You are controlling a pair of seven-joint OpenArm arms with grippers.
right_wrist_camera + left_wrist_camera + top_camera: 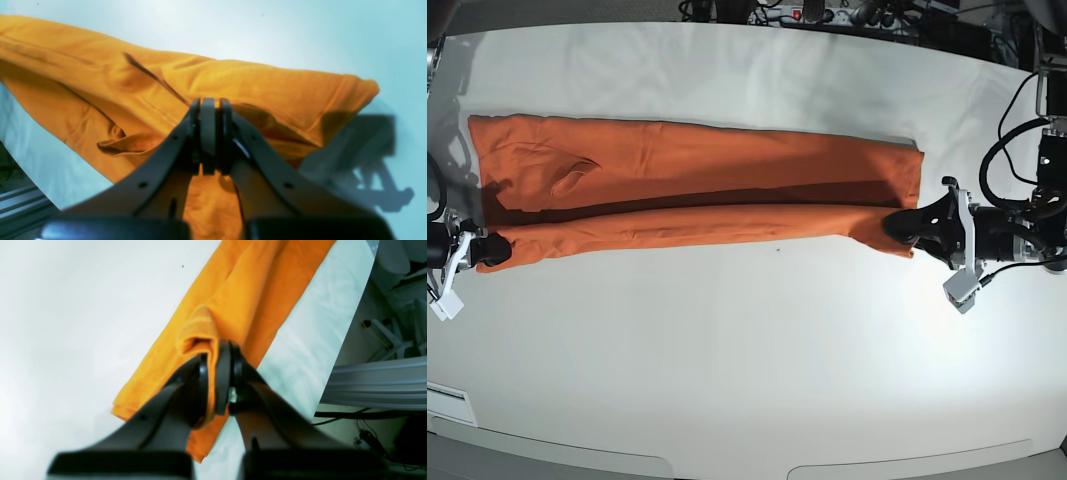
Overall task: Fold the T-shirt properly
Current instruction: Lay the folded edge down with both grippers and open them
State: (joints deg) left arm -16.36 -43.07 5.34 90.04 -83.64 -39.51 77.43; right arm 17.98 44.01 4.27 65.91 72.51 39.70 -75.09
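1. Orange and thin, the T-shirt (697, 185) lies stretched in a long band across the white table (747, 360), running nearly from one side of the base view to the other.
2. Its near long edge is doubled over toward the middle, leaving a dark shadowed crease along the length; I judge this to be a lengthwise fold in progress, with the far side lying flat.
3. I have the left gripper (217, 380) pinched shut on the near corner at the base view's right end; in its wrist view a hemmed lip of cloth bunches up just above the pads.
4. The right gripper (208, 140) is likewise clamped on fabric at the opposite end, the jaws pressed together with cloth spreading away on both sides.
5. Holding both ends at once keeps the edge taut, I think, so the folded strip lands straight rather than sagging in the middle.
6. A small pucker sits near the base view's left end, which may need smoothing.
7. Beyond the table edge I see aluminium framing (377, 383) and cables.
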